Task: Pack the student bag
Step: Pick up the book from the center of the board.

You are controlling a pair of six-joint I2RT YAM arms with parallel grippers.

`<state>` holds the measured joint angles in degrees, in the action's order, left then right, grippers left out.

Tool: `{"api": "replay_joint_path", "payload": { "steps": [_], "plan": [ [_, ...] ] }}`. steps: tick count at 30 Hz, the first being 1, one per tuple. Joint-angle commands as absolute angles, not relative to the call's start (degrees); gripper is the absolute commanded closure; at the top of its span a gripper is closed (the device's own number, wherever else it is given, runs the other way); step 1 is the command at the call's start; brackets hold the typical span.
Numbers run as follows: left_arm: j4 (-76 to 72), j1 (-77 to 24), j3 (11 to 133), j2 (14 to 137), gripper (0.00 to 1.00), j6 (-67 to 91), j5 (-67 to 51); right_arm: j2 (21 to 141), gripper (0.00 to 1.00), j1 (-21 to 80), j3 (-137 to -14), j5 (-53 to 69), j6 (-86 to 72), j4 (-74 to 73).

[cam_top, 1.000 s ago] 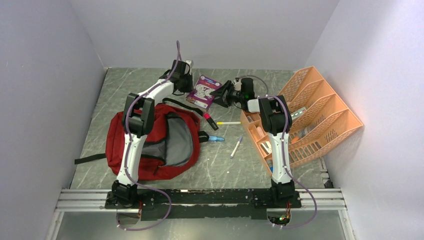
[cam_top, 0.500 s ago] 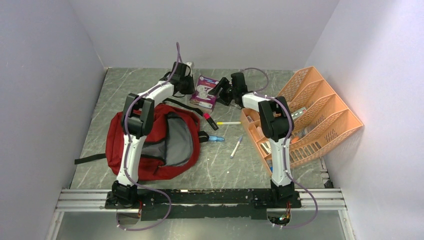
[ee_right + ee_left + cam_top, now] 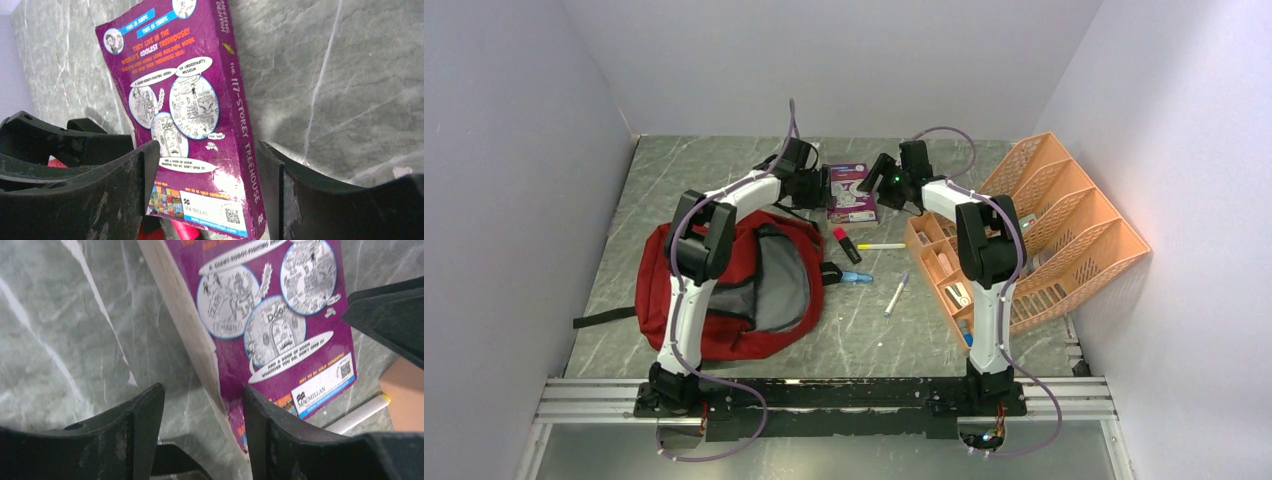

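The student bag (image 3: 724, 290), dark red with grey lining, lies open at the left of the table, its black strap (image 3: 606, 319) trailing left. Behind it a purple paperback book (image 3: 852, 192) lies flat between both grippers. My left gripper (image 3: 820, 186) is at the book's left edge. In the left wrist view the left gripper (image 3: 202, 415) is open, its jaws astride the book's (image 3: 280, 315) pale page edge. My right gripper (image 3: 880, 184) is at the book's right side. It (image 3: 207, 185) is open, with the book's (image 3: 190, 110) spine end between the fingers.
An orange desk organiser (image 3: 1044, 235) with small items stands at the right. In front of the book lie a pink highlighter (image 3: 846, 244), a yellow-tipped pen (image 3: 882, 245), a blue item (image 3: 855, 277) and a white pen (image 3: 896, 295). Walls enclose three sides.
The book has slid right and turned square to the table. My left gripper followed it rightward. My right gripper swung back to the book's right side.
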<state>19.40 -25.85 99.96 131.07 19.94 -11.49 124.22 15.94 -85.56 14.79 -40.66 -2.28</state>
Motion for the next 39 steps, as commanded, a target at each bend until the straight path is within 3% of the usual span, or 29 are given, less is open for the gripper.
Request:
{"api": "replay_joint_path", "payload": {
  "steps": [1, 9, 14, 18, 28, 39],
  "plan": [
    [29.6, -27.2, 93.3, 130.9, 0.36, 20.8, -9.7, 121.6, 0.26, 15.9, -84.3, 17.0, -38.0, -4.2],
    [21.3, -28.2, 84.9, 127.2, 0.35, 26.0, -16.9, 121.4, 0.26, 15.8, -83.5, 19.5, -36.9, -5.1],
    [19.5, -28.3, 84.3, 128.8, 0.39, 27.9, -18.8, 121.3, 0.26, 15.8, -82.8, 19.6, -36.9, -4.8],
    [17.1, -28.3, 84.6, 130.5, 0.49, 29.7, -19.8, 121.2, 0.26, 15.8, -82.4, 19.9, -36.9, -4.8],
    [10.9, -25.6, 75.8, 129.2, 0.93, 34.3, -21.1, 118.8, 0.25, 15.8, -79.0, 17.9, -34.5, -7.6],
    [6.3, -22.9, 70.6, 129.1, 0.95, 35.5, -22.3, 117.2, 0.22, 15.7, -76.3, 17.0, -32.8, -11.3]
  ]
}}
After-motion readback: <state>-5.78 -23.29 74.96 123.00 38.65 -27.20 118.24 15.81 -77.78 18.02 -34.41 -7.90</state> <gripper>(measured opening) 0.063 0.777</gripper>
